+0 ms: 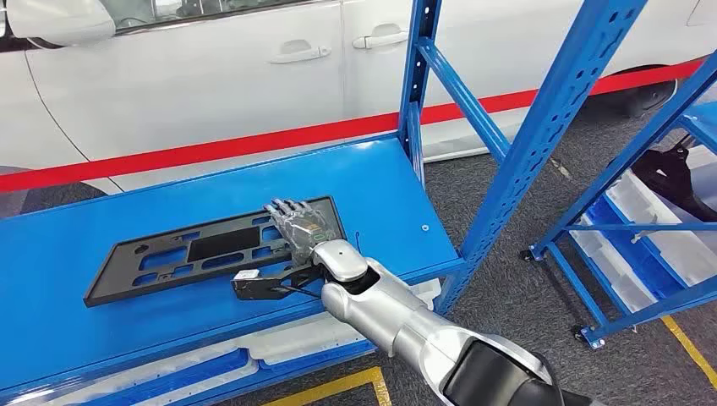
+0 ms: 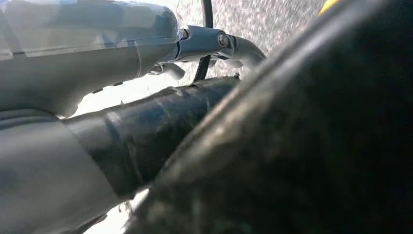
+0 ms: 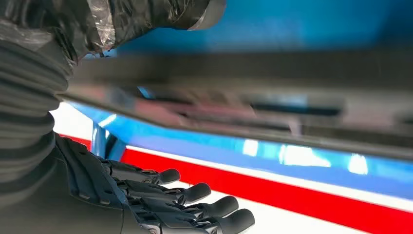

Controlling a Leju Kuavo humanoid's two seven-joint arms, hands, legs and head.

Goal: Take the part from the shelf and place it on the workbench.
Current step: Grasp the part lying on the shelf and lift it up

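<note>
The part is a flat black plastic plate with several cut-outs, lying on the blue shelf board. My right hand is at the plate's right end, its fingers stretched flat over the top. In the right wrist view the plate's edge runs blurred between the taped thumb and the straight dark fingers, with a clear gap on the finger side. In the left wrist view, my left hand's grey cover is close up against dark shapes; how its fingers lie cannot be made out.
Blue perforated shelf posts rise right of the board. Behind stands a white car, with a red stripe running across in front of it. White bins sit under the board. A second blue rack with white bins stands at the right.
</note>
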